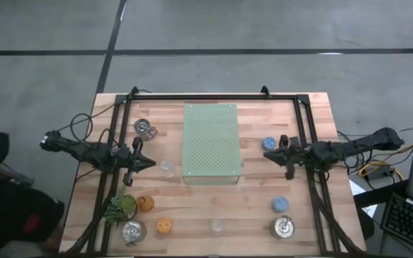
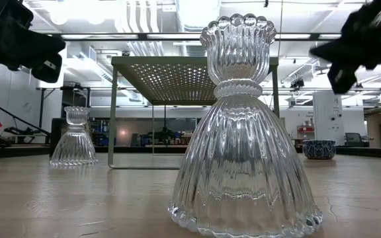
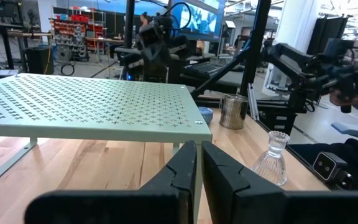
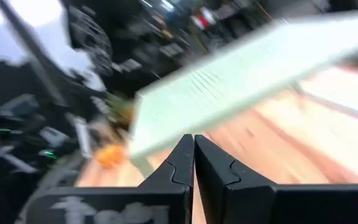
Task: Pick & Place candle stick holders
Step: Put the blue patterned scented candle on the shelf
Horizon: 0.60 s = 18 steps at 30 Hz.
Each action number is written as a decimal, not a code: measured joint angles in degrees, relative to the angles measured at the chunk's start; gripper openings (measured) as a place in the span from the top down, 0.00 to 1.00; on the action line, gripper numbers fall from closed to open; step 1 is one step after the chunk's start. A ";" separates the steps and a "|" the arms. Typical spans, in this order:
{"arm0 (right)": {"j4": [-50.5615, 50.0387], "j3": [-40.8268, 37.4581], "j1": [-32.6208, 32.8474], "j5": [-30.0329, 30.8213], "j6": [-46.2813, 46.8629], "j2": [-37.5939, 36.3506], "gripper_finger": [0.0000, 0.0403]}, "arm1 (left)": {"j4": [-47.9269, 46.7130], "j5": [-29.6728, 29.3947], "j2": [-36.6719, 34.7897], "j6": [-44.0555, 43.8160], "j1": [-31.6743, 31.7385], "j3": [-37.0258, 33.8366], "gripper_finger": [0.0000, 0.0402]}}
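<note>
Candle stick holders, nine small round cups, lie scattered on the pale wooden tabletop (image 1: 214, 208) around the pale green perforated rectangular board (image 1: 210, 143), the landmark used below. Left of the board: a shiny silver cup (image 1: 144, 128) toward its far corner, a tiny clear ribbed-glass holder (image 1: 167, 168) just beside its near corner. Near-left of the board: a small amber cup (image 1: 145, 204), an orange cup (image 1: 163, 226), a second silver cup (image 1: 133, 231) and a leafy green plant sprig (image 1: 120, 208). Right of the board: a blue cup (image 1: 269, 144); near-right, a second blue cup (image 1: 280, 204) and a third silver cup (image 1: 282, 228). Before the board's near edge: the other clear glass holder (image 1: 216, 226).

Left tool (image 1: 148, 163) hovers left of the board, fingers pressed together, holding nothing. Right tool (image 1: 267, 155) hovers right of the board, next to the blue cup, likewise pressed together and empty.

Handling, as judged: the glass holders look rigid, slippery and breakable; the narrow waist under the fluted cup offers the surest purchase. The metal cups look stiff and smooth, best pinched across the rim. All appear light.

Clearance: the board stands raised on thin legs, so its edges and underside limit low sideways travel. Black frame rails (image 1: 308, 136) run along both tabletop sides. Holders stand well apart, except the amber and silver cups beside the sprig and the near-right blue and silver cups.
</note>
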 joint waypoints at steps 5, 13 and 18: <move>-14.94 6.94 -1.63 0.87 10.02 8.09 0.98 | 0.01 0.00 0.02 0.01 0.00 0.00 0.93; -44.49 23.18 -6.48 1.54 14.87 18.56 0.95 | -0.01 0.01 0.02 -0.01 0.00 0.00 0.93; -49.94 27.93 -10.28 1.27 14.54 23.81 0.79 | -0.01 0.00 0.00 -0.01 0.00 0.00 0.93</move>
